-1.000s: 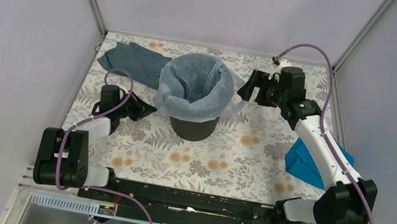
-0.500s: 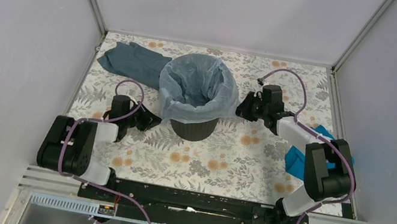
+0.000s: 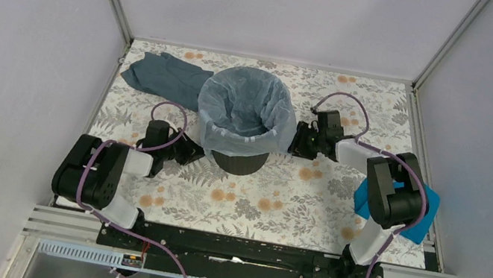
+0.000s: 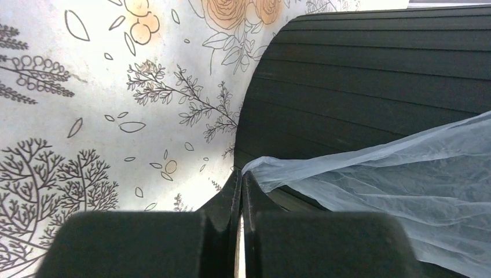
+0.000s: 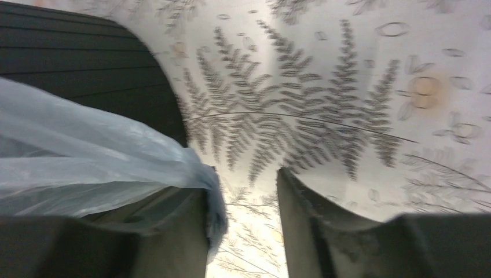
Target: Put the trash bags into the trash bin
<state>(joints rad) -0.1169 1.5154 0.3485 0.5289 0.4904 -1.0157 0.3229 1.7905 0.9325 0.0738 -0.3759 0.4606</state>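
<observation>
Left gripper [image 4: 242,176]: fingers pressed tight together from where I watch, with a corner of the bag [image 4: 376,168] nipped at their tips, low beside the ribbed wall of the bin [image 4: 359,75].
Right gripper [image 5: 243,179]: jaws apart. I can see the table [image 5: 324,87] through the gap, and a fold of the bag lies against the inner face of one finger, not clamped.
Bag [image 3: 245,105]: pale blue, lining the bin with its mouth open and its edge turned out over the rim, hanging down the outside on both sides.
Bin [image 3: 240,160]: black, upright, mid-table, between my two grippers. Only its lower part shows under the bag's skirt.
Table: floral sheet. Both arms reach low across it to the bin.
Cloth [image 3: 163,74]: dark slate-blue, crumpled at the far left, just beside the bin.
Blue piece [image 3: 426,211]: bright, folded, at the right edge, partly behind my right arm.
</observation>
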